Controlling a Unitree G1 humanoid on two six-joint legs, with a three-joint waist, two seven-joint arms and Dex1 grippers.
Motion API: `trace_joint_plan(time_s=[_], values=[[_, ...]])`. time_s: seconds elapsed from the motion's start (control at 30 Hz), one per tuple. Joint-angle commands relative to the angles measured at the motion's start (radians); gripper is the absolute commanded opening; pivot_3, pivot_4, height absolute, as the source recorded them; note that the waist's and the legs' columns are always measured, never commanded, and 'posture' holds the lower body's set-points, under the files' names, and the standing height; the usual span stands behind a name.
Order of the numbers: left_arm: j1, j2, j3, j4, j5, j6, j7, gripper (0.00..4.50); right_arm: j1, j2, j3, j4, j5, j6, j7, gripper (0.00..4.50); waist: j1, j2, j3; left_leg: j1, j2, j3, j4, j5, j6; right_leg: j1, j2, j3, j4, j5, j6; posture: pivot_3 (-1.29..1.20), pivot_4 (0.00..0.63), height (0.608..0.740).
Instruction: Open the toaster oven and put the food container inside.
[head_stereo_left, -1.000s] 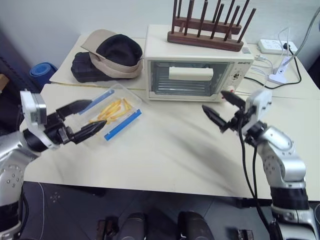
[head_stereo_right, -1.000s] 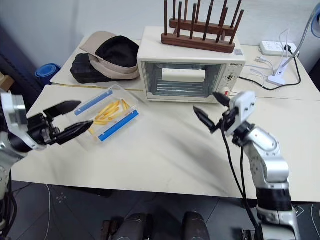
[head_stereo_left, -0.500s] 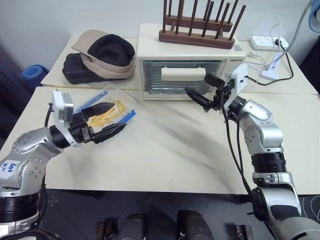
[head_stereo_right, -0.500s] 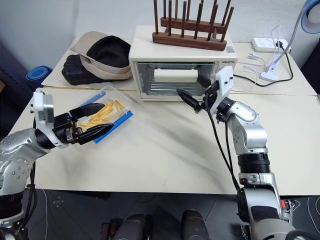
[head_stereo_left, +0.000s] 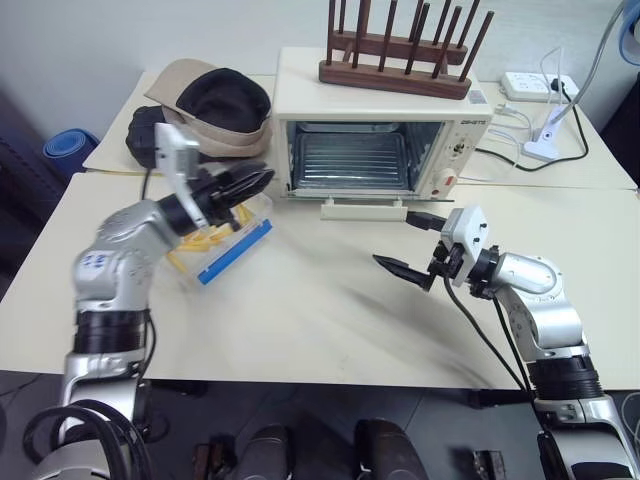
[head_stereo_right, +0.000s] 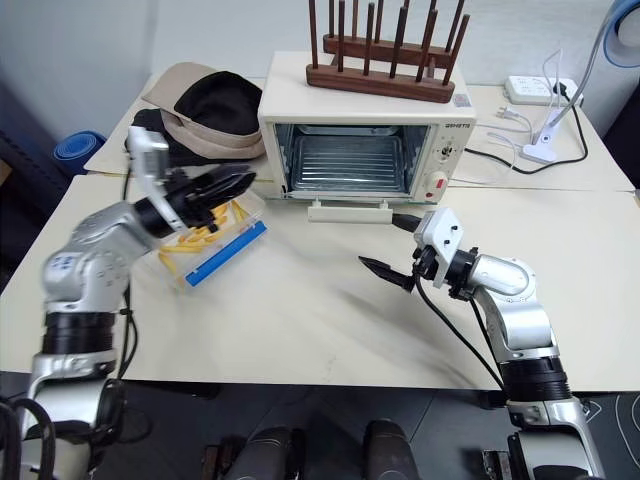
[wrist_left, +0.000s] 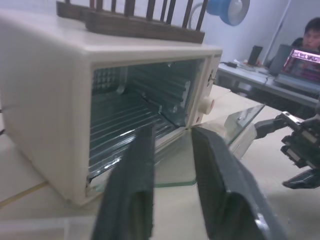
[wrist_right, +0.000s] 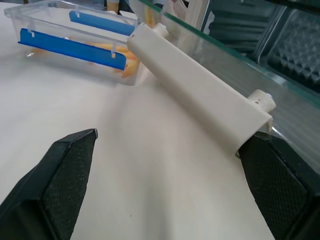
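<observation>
The oven (head_stereo_left: 375, 135) stands at the back of the desk (head_stereo_left: 330, 320) with its glass door (head_stereo_left: 362, 208) only partway down, the wire rack inside bare. So the opening isn't done yet; the loading comes after.

The container (head_stereo_left: 222, 235) lies on the desk left of the oven, just off its front corner, lid on, fries showing through. The left gripper (head_stereo_left: 240, 186) hangs over its far end, fingers drawn close with a narrow gap, and I can't tell whether they have any hold on it.

The right gripper (head_stereo_left: 412, 244) is low over the desk in front of the partly lowered door, fingers spread wide and holding nothing, right at the door's handle.

To my eye the tight spots are the oven's left front corner and the door's front lip, which the container must clear. A hat (head_stereo_left: 225, 110) crowds the left rear; the desk in front is open.
</observation>
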Motion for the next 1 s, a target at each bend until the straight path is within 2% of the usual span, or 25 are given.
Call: trace_joint_plan(time_s=[0.03, 0.17, 0.33, 0.5, 0.67, 0.73, 0.8, 0.83, 0.9, 1.0], values=[[-0.088, -0.040, -0.072, 0.131, 0.162, -0.183, -0.003, 0.03, 0.028, 0.003, 0.002, -0.035, -0.015, -0.076, 0.007, 4.50, 0.000, -0.001, 0.000, 0.000, -0.002, 0.000, 0.000, 0.000, 0.000, 0.000, 0.000, 0.000, 0.000, 0.000, 0.000, 0.00, 0.150, 0.740], [-0.084, -0.041, -0.172, 0.159, 0.231, -0.223, -0.136, 0.03, 0.131, -0.028, -0.045, -0.082, -0.016, -0.095, -0.015, 4.50, 0.002, -0.001, 0.000, -0.002, -0.002, 0.002, 0.000, 0.000, 0.000, -0.003, 0.000, -0.001, 0.000, 0.000, 0.000, 0.00, 0.150, 0.740], [-0.036, -0.022, -0.237, 0.139, 0.333, -0.268, -0.168, 0.03, 0.378, -0.079, -0.180, -0.172, 0.035, -0.107, -0.028, 4.50, 0.024, -0.001, 0.001, -0.004, -0.001, 0.002, 0.001, 0.000, 0.000, -0.004, -0.001, 0.000, 0.001, 0.000, 0.000, 0.00, 0.150, 0.740], [0.034, -0.048, -0.294, 0.100, 0.456, -0.266, -0.073, 0.03, 0.616, -0.106, -0.338, -0.266, 0.097, -0.105, -0.029, 4.50, 0.044, -0.001, 0.001, -0.002, -0.001, 0.006, 0.003, 0.000, 0.000, -0.001, -0.001, 0.001, 0.000, 0.000, 0.001, 0.00, 0.150, 0.740], [0.111, -0.095, -0.305, 0.064, 0.508, -0.294, -0.004, 0.03, 0.638, -0.114, -0.372, -0.320, 0.151, -0.058, -0.035, 4.50, 0.048, -0.001, 0.000, 0.005, 0.001, 0.005, 0.002, 0.000, 0.001, 0.004, -0.001, 0.003, -0.001, 0.001, 0.001, 0.00, 0.150, 0.740], [0.148, -0.128, -0.232, -0.015, 0.416, -0.291, -0.002, 0.03, 0.605, -0.115, -0.353, -0.324, 0.165, -0.051, -0.021, 4.50, 0.047, -0.001, 0.000, 0.004, 0.002, 0.005, 0.002, 0.000, 0.001, 0.004, 0.000, 0.003, -0.001, 0.001, 0.001, 0.00, 0.150, 0.740], [0.211, -0.133, -0.135, -0.155, 0.271, -0.194, -0.017, 0.43, 0.562, -0.098, -0.335, -0.319, 0.186, -0.058, -0.008, 4.50, 0.045, -0.001, 0.001, 0.003, 0.002, 0.004, 0.002, 0.000, 0.001, 0.003, -0.001, 0.003, -0.001, 0.001, 0.001, 0.00, 0.150, 0.740], [0.258, -0.107, -0.091, -0.233, 0.199, -0.145, -0.048, 0.60, 0.541, -0.092, -0.322, -0.321, 0.226, -0.023, 0.005, 4.50, 0.040, -0.001, 0.001, 0.003, 0.003, 0.004, 0.002, 0.000, 0.001, 0.003, -0.001, 0.003, -0.001, 0.001, 0.001, 0.00, 0.150, 0.740], [0.369, -0.027, 0.018, -0.364, 0.108, -0.049, -0.061, 1.23, 0.508, -0.083, -0.293, -0.327, 0.301, 0.021, 0.051, 4.50, 0.031, -0.001, 0.001, 0.002, 0.004, 0.002, 0.002, 0.000, 0.000, 0.003, 0.000, 0.001, -0.001, 0.001, 0.001, 0.00, 0.150, 0.740], [0.543, 0.075, 0.251, -0.471, 0.011, 0.036, -0.033, 2.06, 0.465, -0.057, -0.242, -0.327, 0.298, -0.026, 0.096, 4.50, 0.019, 0.000, 0.001, 0.003, 0.005, 0.000, 0.001, 0.000, 0.000, 0.003, 0.000, 0.001, -0.001, 0.001, 0.001, 0.00, 0.150, 0.740]])
